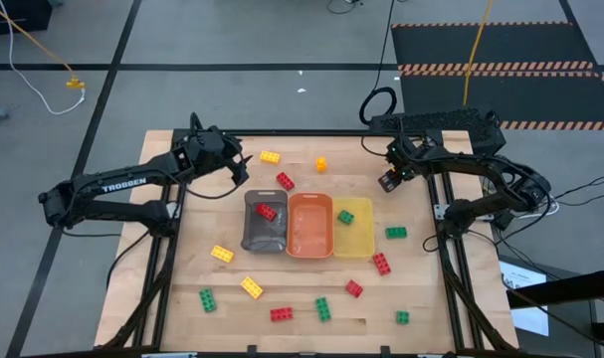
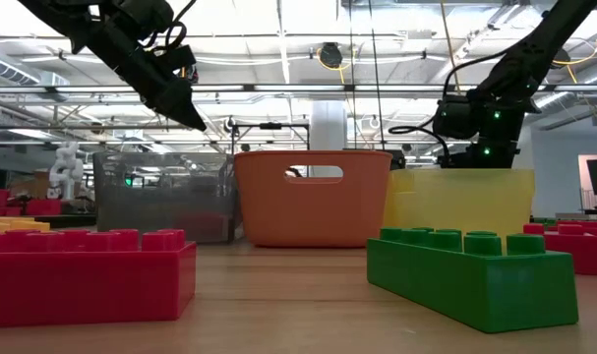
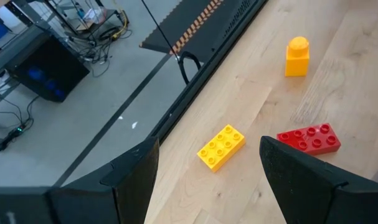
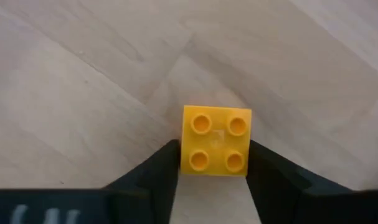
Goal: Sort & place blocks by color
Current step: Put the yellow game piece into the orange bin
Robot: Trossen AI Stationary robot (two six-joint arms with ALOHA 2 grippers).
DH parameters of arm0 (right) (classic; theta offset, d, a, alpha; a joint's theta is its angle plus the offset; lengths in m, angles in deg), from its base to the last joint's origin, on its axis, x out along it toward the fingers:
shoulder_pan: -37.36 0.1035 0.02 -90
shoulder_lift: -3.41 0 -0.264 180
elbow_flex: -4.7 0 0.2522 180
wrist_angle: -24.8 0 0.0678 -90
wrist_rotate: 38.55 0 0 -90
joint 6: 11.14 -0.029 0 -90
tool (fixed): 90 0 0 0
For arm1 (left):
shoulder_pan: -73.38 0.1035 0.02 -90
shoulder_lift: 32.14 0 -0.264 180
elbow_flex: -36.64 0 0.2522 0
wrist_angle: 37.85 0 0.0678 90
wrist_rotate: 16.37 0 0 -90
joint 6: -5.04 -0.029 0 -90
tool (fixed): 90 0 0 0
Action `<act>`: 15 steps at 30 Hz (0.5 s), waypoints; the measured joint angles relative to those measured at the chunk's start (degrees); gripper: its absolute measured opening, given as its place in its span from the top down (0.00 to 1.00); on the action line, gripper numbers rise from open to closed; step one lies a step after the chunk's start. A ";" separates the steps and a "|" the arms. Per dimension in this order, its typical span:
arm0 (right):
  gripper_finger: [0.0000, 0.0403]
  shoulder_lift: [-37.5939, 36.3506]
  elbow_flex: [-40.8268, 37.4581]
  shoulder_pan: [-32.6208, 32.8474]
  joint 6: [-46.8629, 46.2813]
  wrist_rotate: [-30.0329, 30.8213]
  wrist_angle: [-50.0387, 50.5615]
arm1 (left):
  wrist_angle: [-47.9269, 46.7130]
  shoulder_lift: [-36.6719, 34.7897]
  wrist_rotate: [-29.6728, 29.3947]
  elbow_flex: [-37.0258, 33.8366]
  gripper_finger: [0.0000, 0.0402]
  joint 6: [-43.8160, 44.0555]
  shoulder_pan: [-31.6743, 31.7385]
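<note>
High view: 3 trays sit mid-bench, grey (image 1: 265,231), orange (image 1: 310,227) and yellow (image 1: 353,227); the right hand (image 1: 389,180) is down at the bench's far-right part, bricks scattered around.

Low view: the left hand (image 2: 185,110) hangs above the grey tray.

Left wrist view: its fingers (image 3: 304,171) stand wide, empty, over a yellow 2x4 brick (image 3: 221,147) lying diagonally.

Right wrist view: a square yellow 2x2 brick (image 4: 216,142), studs up, no long axis, sits flush between the fingers (image 4: 157,168), seemingly gripped. Pickup step; next, lift and carry to the orange tray.
</note>
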 joint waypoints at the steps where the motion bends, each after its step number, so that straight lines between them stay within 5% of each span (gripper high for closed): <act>1: 0.65 -0.04 -0.13 0.01 0.43 -0.05 -0.43 | -0.02 -0.01 0.00 0.00 0.31 0.01 0.00; 7: 0.70 0.01 -0.41 0.97 2.32 -0.08 -4.09 | -0.22 -0.02 0.00 0.00 0.31 0.07 0.00; 15: 0.70 -6.60 -0.43 5.73 4.80 -10.53 -12.53 | -0.52 0.00 0.00 -0.02 0.31 0.18 0.00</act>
